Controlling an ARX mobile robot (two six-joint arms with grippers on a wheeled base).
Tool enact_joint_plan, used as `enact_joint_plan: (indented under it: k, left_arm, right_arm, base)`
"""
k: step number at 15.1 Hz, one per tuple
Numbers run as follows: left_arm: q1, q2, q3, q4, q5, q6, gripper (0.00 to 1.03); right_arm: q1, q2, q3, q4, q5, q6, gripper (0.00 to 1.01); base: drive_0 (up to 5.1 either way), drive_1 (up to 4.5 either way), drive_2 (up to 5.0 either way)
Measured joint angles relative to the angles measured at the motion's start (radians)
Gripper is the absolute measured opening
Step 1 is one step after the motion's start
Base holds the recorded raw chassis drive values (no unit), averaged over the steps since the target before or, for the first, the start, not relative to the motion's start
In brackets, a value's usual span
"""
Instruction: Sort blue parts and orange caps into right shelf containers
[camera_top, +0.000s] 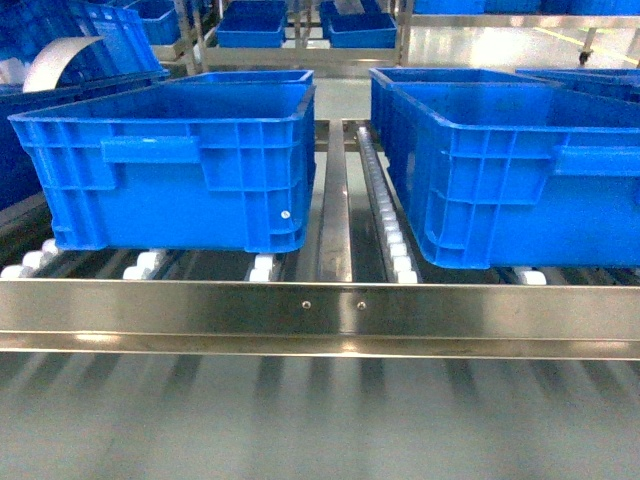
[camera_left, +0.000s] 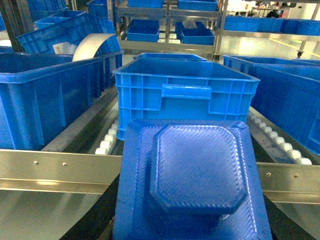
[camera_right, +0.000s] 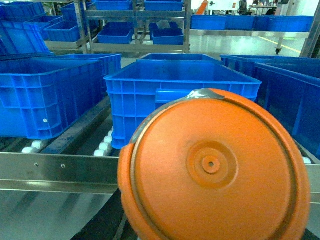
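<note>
Blue octagonal moulded plastic part (camera_left: 192, 185) fills the left wrist view, round orange plastic cap (camera_right: 215, 167) the right; carrying step, seemingly; pincers hidden, grip unknowable; next, lift each over the bright-blue ribbed crates (camera_top: 175, 165) ahead on the roller shelf (camera_top: 320, 310).

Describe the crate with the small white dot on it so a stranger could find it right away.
Start at the steel front rail of the roller shelf. Two big blue crates sit behind it; take the left crate. Only it has a small white dot low on its front wall, near the right corner.
</note>
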Motion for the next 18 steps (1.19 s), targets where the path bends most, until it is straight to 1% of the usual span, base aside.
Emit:
enact_joint_plan:
  k: [16,18]
  left_arm:
    - [0.000,0.000,0.000,0.001,0.000,0.000,0.41]
    - [0.000,0.000,0.000,0.002,0.000,0.000,0.41]
  right_arm:
    - [0.000,0.000,0.000,0.001,0.000,0.000,0.43]
    - [0.000,0.000,0.000,0.002,0.000,0.000,0.43]
  base:
    - [-0.2,-0.22,-0.2]
    - [-0.1,4.02,-4.1]
